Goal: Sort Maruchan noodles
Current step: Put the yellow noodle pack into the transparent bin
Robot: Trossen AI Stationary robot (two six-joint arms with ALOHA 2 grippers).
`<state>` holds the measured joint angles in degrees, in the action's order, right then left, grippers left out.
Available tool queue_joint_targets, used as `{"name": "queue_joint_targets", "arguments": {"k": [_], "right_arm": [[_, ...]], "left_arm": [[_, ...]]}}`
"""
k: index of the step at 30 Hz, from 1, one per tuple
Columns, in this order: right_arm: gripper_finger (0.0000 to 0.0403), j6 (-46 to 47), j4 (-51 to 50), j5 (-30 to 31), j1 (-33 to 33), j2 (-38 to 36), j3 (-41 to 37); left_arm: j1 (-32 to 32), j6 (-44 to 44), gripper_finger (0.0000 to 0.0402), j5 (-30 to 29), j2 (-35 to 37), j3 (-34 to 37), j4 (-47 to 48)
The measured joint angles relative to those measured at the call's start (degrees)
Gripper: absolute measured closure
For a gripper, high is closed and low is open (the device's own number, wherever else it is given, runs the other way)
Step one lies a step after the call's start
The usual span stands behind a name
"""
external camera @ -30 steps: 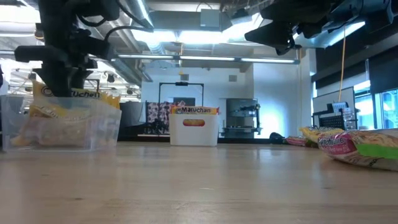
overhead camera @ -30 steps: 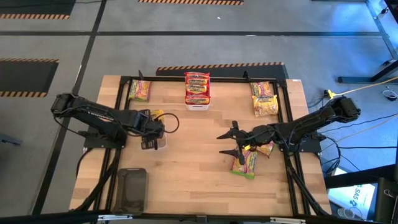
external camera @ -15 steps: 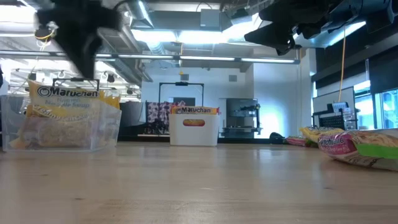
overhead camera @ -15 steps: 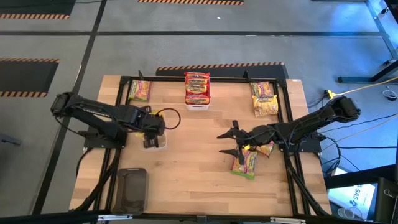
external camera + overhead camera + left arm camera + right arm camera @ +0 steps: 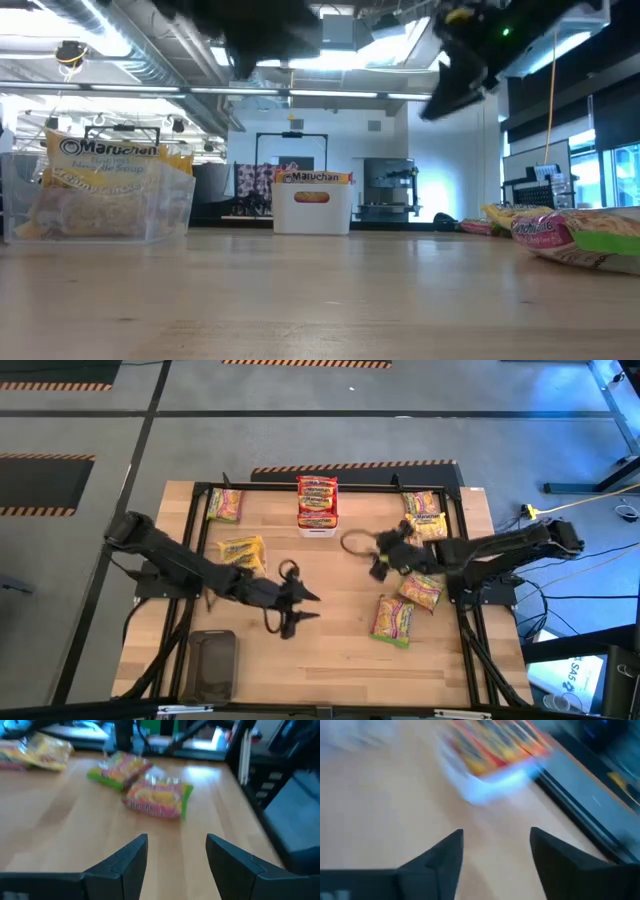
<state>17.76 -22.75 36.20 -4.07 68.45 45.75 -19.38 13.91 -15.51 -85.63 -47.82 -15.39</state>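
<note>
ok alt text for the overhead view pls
Two dark robot arms reach over a wooden table scattered with Maruchan noodle packets. The left end effector is open and empty near the centre; the right end effector hangs near a white bin of red packets.

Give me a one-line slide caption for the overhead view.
Both arms reach mid-table with open, empty grippers, left and right, among scattered Maruchan noodles and a white bin.

Overhead looks straight down on my table; the low camera looks level across that same table; wrist cameras peer past my fingers.
</note>
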Motion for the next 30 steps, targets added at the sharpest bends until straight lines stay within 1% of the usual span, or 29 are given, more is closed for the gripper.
{"name": "queue_joint_targets", "arguments": {"k": [3, 5, 7, 11, 14, 18, 20, 22, 25, 30], "right_arm": [[0.0234, 3.41, -12.79, -0.09, 7.62, 0.00, 3.35], [0.0258, 4.31, -17.88, -1.53, 13.43, 0.00, 3.88], [0.0283, 4.46, -20.28, -4.32, 19.29, 0.02, 3.42], [0.0329, 4.37, -22.23, -12.75, 30.28, 0.94, 1.33], [0.0360, 4.35, -23.60, -15.74, 35.69, 2.47, 0.24], [0.0392, 4.30, -24.02, -17.93, 39.42, 4.99, -0.97], [0.0400, 4.17, -24.47, -18.35, 40.64, 6.58, -1.35], [0.0400, 3.93, -25.37, -18.92, 41.87, 8.67, -1.59], [0.0398, 3.85, -27.00, -18.08, 42.89, 11.79, -1.62], [0.0398, 2.95, -26.38, -17.77, 42.73, 15.42, -1.59]], "left_arm": [[0.08, -0.51, 0.0207, -0.08, -5.60, 0.04, -4.00], [0.22, 0.09, 0.0207, -0.11, -8.67, 0.07, -4.71], [0.35, 0.93, 0.0207, -0.07, -11.59, 0.10, -6.74], [0.02, 2.06, 0.0207, 0.00, -14.91, 0.08, -9.24], [-0.47, 2.38, 0.0207, 0.02, -15.57, 0.08, -9.75], [-1.14, 2.41, 0.0207, 0.08, -15.57, 0.05, -10.06], [-1.35, 2.41, 0.0207, 0.11, -15.57, 0.05, -10.53], [-1.35, 2.41, 0.0207, 0.15, -15.55, 0.05, -10.49], [-1.33, 2.41, 0.0207, 0.13, -15.55, 0.05, -10.48], [-1.33, 2.41, 0.0207, 0.13, -15.55, 0.05, -10.45]]}}
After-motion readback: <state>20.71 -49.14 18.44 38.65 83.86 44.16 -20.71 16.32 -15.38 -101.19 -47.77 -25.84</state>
